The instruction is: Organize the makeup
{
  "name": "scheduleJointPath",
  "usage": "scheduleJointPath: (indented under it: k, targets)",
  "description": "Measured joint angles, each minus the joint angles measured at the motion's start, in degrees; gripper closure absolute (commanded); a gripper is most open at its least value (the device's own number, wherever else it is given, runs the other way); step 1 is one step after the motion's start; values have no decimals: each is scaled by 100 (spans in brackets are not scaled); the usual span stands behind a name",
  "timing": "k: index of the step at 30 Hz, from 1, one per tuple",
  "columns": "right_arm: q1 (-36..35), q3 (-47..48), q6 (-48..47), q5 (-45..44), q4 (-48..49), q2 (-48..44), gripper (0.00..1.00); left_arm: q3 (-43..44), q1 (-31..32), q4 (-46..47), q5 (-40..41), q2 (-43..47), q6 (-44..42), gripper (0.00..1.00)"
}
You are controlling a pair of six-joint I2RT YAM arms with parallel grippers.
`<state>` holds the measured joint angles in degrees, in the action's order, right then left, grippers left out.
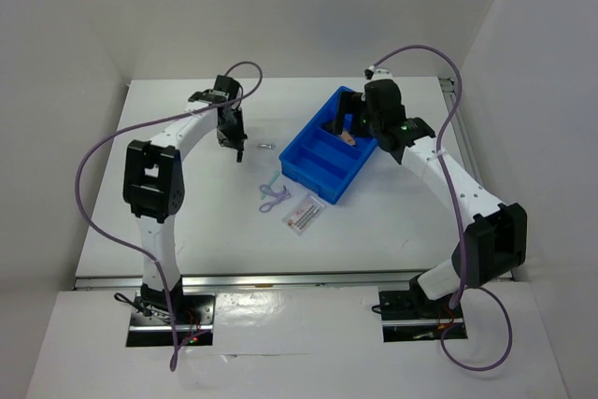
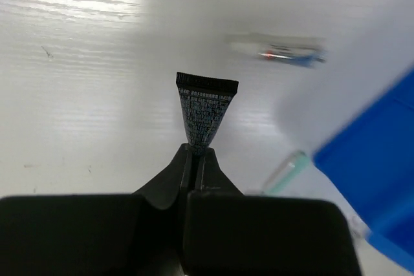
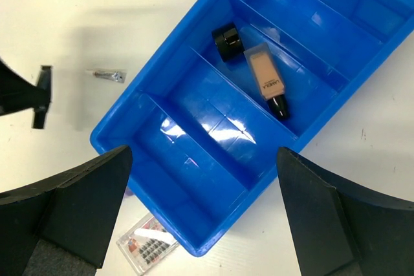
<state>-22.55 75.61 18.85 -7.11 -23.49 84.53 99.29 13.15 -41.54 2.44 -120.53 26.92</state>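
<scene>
My left gripper (image 1: pixel 233 142) is shut on a small dark printed tube (image 2: pixel 206 111) and holds it above the table, left of the blue tray (image 1: pixel 318 170). My right gripper (image 3: pixel 204 159) is open and empty above the tray (image 3: pixel 162 159). A stubby tan-and-black bottle (image 3: pixel 265 81) and a round black jar (image 3: pixel 226 40) lie in one tray compartment. The lilac looped tool (image 1: pixel 271 195), with a pale green stick by it, lies on the table near the tray's front corner. The flat white packet with red print (image 1: pixel 304 214) lies beside it and also shows in the right wrist view (image 3: pixel 145 245).
A tiny silvery piece (image 1: pixel 265 146) lies on the table between the left gripper and the tray; it also shows in the right wrist view (image 3: pixel 108 75). White walls enclose the table at the back and on both sides.
</scene>
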Motion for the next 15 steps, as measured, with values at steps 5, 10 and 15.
scheduleJointPath:
  k: [5,10,15]
  targets:
    - [0,-20,39,-107,-133,-376,0,136,160,114,-640,925,31,100]
    - [0,-76,264,-382,-299,-975,0,745,914,452,-1025,1027,282,100]
    - [0,-640,686,-737,-518,-1888,0,861,1770,920,-1025,691,988,100]
